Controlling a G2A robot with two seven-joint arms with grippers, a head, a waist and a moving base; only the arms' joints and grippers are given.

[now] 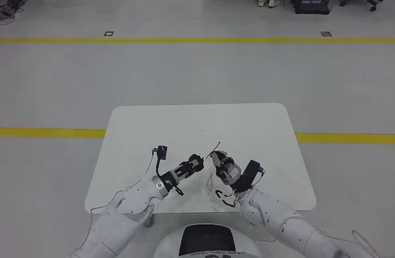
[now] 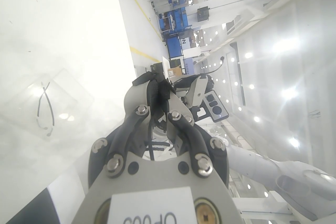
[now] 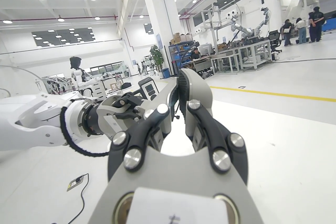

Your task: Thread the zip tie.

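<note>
A thin black zip tie is held in the air over the front of the white table, and its free end sticks up between the two grippers. My right gripper is shut on it, with the ribbed pads pressed together and a bit of black strand below them. My left gripper faces it from close by. Its fingers are closed too, and a black strand runs back between the linkages. How the tie's ends sit between the pads is hidden.
Two spare zip ties lie on a clear plastic sheet on the table, close in front of the grippers. The table's far and right parts are bare. A cable and a floor socket lie on the floor beside the table.
</note>
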